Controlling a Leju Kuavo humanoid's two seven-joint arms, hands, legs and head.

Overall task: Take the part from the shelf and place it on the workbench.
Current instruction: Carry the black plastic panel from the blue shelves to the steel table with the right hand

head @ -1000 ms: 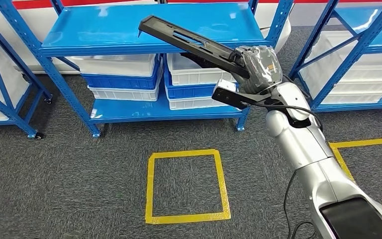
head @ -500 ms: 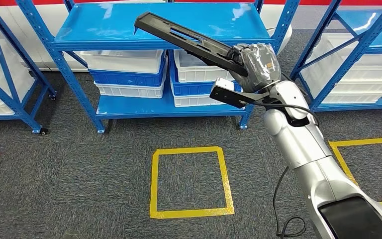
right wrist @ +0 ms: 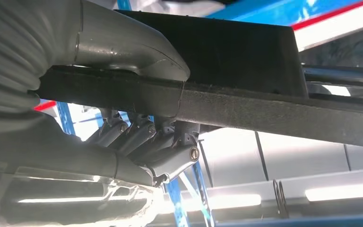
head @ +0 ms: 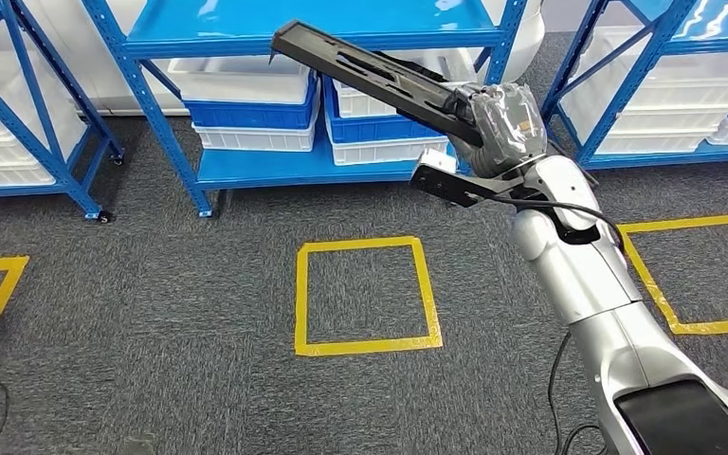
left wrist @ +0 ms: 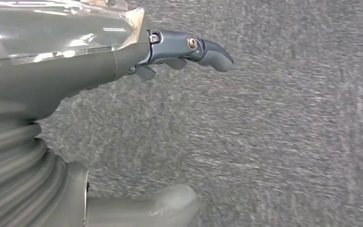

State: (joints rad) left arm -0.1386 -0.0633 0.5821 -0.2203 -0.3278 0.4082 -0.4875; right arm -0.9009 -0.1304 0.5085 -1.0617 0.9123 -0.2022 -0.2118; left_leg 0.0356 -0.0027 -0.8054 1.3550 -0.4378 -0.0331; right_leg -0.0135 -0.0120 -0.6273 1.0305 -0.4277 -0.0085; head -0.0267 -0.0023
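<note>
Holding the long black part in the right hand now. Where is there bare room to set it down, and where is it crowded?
The top blue shelf behind the black part looks bare. The grey carpet is open, including inside the yellow tape square. The lower shelf is crowded with stacked white and blue bins. The right hand grips the part; no workbench shows.

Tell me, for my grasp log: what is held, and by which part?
The right hand grips the black part at one end; the left hand holds nothing.

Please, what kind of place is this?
Probably a warehouse or factory storeroom: blue steel shelving holds stacked plastic bins, and yellow tape squares mark the grey carpet floor.
</note>
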